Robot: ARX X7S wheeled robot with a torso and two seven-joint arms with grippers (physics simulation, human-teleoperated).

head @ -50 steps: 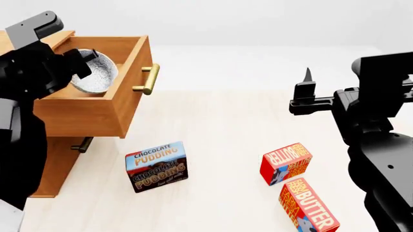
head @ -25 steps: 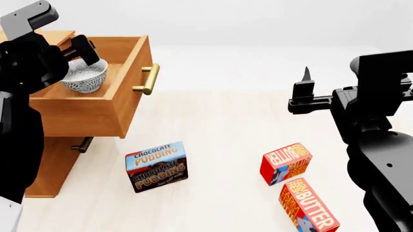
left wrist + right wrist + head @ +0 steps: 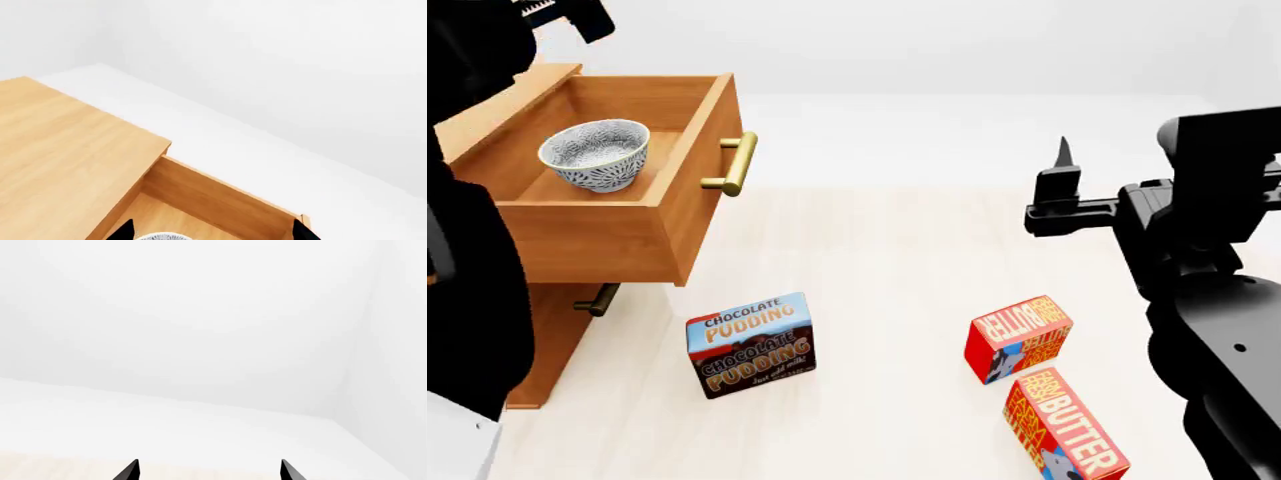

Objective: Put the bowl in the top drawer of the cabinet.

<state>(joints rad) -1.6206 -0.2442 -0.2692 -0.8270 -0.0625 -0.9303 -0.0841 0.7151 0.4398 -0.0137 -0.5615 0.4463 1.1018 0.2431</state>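
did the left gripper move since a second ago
Yes. The left gripper has risen off the bowl, up and away from the top drawer, leaving the bowl sitting upright inside.

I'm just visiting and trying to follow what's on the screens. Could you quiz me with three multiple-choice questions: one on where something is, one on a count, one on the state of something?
1. Where is the bowl?
A. on the floor beside the pudding box
B. inside the top drawer
C. held in the right gripper

2. How many butter boxes lie on the floor?
A. one
B. two
C. four

3. What state is the top drawer in?
A. pulled out
B. pushed shut
C. taken off the cabinet

Answers:
1 B: the bowl sits upright in the drawer, with no gripper on it.
2 B: one butter box lies next to another butter box, right of the pudding box.
3 A: the drawer's inside shows from above, and it juts out from the cabinet.
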